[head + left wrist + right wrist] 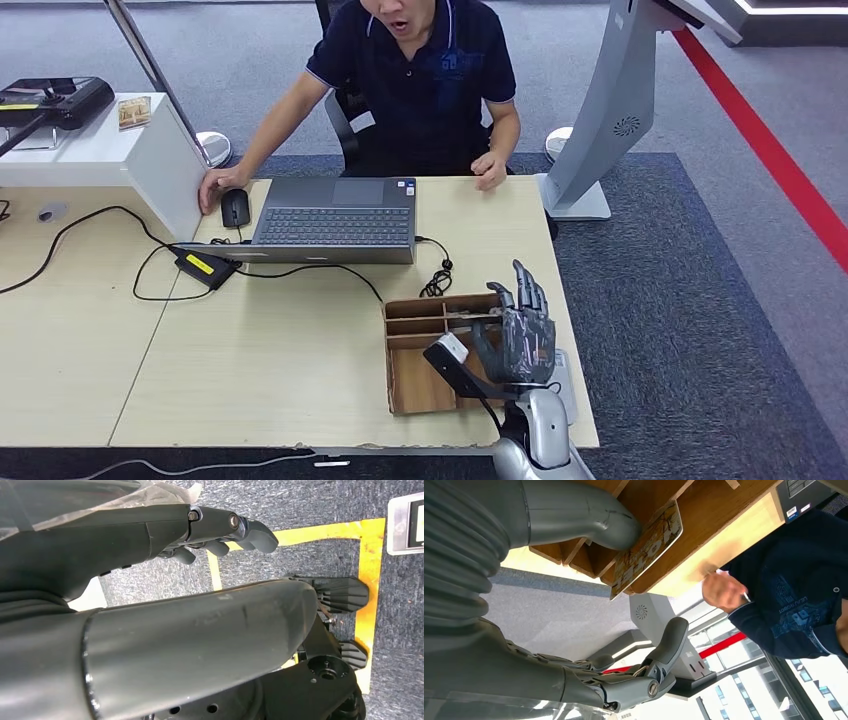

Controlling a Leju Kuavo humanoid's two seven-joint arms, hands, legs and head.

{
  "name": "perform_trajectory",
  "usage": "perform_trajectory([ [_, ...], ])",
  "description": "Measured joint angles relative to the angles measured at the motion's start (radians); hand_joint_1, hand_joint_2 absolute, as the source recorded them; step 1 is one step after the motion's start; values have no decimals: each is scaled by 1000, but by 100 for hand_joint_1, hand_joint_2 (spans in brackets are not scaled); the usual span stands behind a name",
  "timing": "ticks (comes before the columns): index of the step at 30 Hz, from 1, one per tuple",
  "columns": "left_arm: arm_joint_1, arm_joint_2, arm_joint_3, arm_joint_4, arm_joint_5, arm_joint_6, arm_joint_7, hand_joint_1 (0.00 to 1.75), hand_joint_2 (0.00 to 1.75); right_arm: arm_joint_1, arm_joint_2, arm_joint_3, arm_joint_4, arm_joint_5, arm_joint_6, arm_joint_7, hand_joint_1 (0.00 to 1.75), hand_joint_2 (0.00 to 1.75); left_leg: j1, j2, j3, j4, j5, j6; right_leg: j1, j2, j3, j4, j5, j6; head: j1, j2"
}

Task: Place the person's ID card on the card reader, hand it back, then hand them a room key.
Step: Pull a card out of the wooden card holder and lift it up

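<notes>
Right hand (520, 335) hovers with fingers spread and empty above the wooden organizer (415, 385) on the table (280, 370). Its wrist view shows the room key card (649, 547) standing on edge in a slot, long axis along the divider. Left hand (220, 535) hangs over carpet, fingers open and nearly straight, holding nothing.

Bare table (300, 370) lies left of the right hand (520, 335); the wooden tray (415, 345) sits just under it, laptop (335, 220) and cables (435, 280) beyond.

card (647, 550): apparently "hotel"; shirt (791, 600): "leju robot"
</notes>
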Motion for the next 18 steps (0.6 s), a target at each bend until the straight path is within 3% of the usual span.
perform_trajectory([
  [18,0,0,0,2,0,0,0,0,0,0,0,0,10,2,0,-4,82,175,0,0,0,0,0,0,0,0,0,0,0,0,0,0],
])
